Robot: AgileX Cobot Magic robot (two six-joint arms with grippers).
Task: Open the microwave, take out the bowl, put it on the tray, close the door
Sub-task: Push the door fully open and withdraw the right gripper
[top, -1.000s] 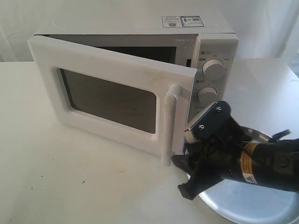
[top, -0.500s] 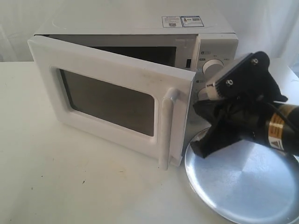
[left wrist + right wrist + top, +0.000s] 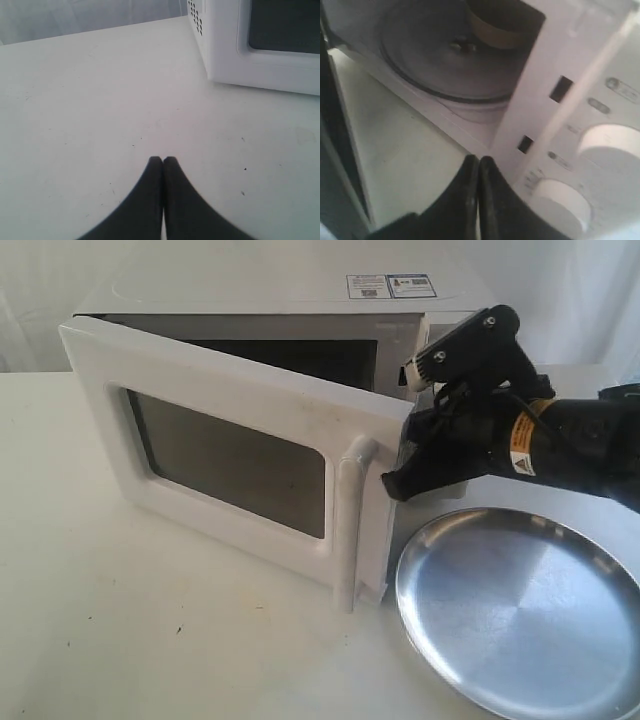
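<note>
The white microwave (image 3: pixel 250 290) stands at the back with its door (image 3: pixel 230 380) partly open, the bar handle (image 3: pixel 350 520) toward me. My right gripper (image 3: pixel 393 483) is shut and empty. It hovers in front of the control panel, just beside the door's free edge and above the far rim of the silver tray (image 3: pixel 520 610). In the right wrist view the shut tips (image 3: pixel 477 159) point into the cavity, where the bowl (image 3: pixel 495 25) sits in shadow at the back of the glass turntable (image 3: pixel 445 60). My left gripper (image 3: pixel 163 159) is shut over bare table beside the microwave (image 3: pixel 225 45).
Two round white knobs (image 3: pixel 610 142) (image 3: pixel 560 200) lie close to the right gripper. The white table (image 3: pixel 150 620) stretches in front of the door. The door's inner side (image 3: pixel 335 150) is right next to the right gripper.
The right gripper has shut and risen from the tray's left edge to the door's free edge. The door has swung slightly further out.
</note>
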